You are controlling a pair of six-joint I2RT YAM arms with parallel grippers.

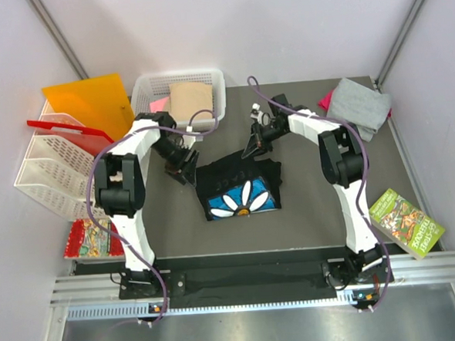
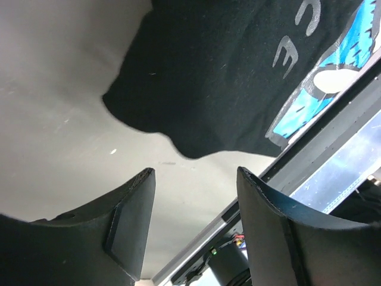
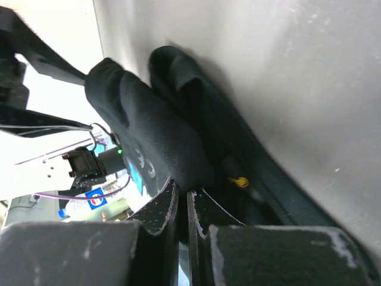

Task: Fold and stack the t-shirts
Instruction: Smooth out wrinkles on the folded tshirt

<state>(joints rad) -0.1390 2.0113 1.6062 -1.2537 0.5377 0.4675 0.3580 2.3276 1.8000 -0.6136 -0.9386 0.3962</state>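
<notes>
A black t-shirt (image 1: 226, 175) with a blue and white flower print lies folded at the middle of the table. My right gripper (image 1: 249, 150) is at its far edge, jaws shut, with a bunched fold of the black t-shirt (image 3: 149, 125) pinched at the tips of the right gripper (image 3: 184, 187). Just off the shirt's far left corner, my left gripper (image 1: 185, 171) stands open. In the left wrist view the left gripper (image 2: 193, 173) has bare table between its fingers, a little short of the black t-shirt (image 2: 226, 77). A tan t-shirt (image 1: 191, 99) and a pink one (image 1: 159, 105) lie in the basket. A grey t-shirt (image 1: 359, 104) lies at the back right.
A white basket (image 1: 141, 87) stands at the back left beside an orange plastic sheet (image 1: 92, 101). White racks (image 1: 46, 174) stand off the table's left edge. Colourful booklets lie at the near right (image 1: 404, 221) and near left (image 1: 89, 237).
</notes>
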